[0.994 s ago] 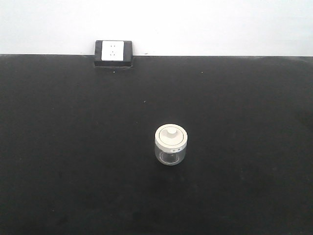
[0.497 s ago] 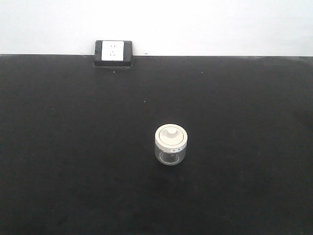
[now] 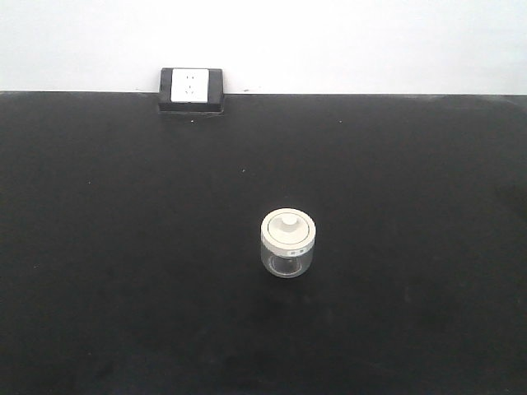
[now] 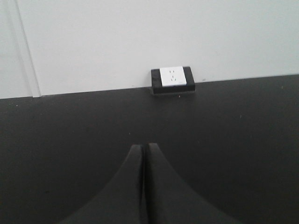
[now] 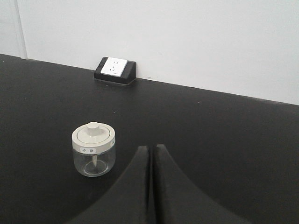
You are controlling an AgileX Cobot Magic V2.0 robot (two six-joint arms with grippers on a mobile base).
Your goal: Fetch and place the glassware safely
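Nothing changed across the black table [image 3: 123, 247]: no approach begun, fetch not started. Right gripper [image 5: 150, 151] pressed together, well back from the glass jar [image 5: 93, 149]; left gripper [image 4: 142, 149] likewise closed. Jar upright mid-table, lid [image 3: 288, 230] on, untouched

Black matte bench [image 3: 123, 271] fills most of the front view; surface shows faint pale specks. At 12 o'clock, slightly toward 11, a white socket plate set in a black wedge-shaped housing [image 3: 192, 90] sits at the bench's far edge, touching a plain white wall [image 3: 346, 41]. Socket face tilts upward.
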